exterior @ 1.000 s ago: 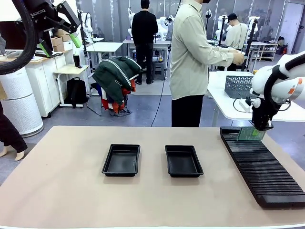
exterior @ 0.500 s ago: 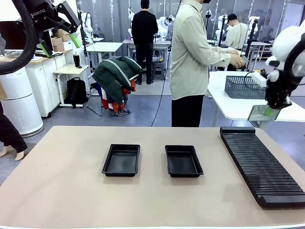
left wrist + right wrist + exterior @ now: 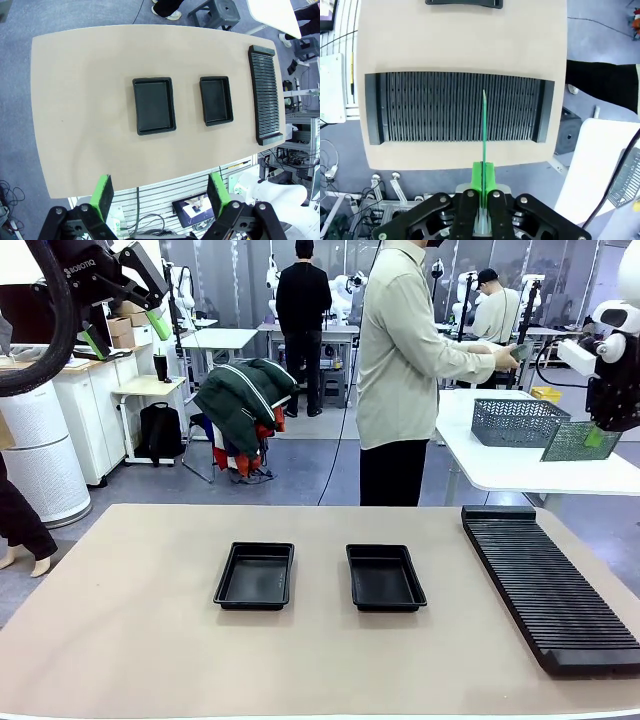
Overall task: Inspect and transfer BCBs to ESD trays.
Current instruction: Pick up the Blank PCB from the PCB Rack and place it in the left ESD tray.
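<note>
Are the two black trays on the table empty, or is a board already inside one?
Both empty: the left tray and the right tray show bare black floors. The right gripper holds a board.

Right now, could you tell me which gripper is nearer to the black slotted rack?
Right. The right gripper, shut on a BCB, hangs above the rack near its far end; the left gripper is high at the opposite side.

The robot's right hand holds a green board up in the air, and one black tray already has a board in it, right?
No. Both black trays are empty, as the left wrist view shows. The right gripper does hold a green board in the air.
</note>
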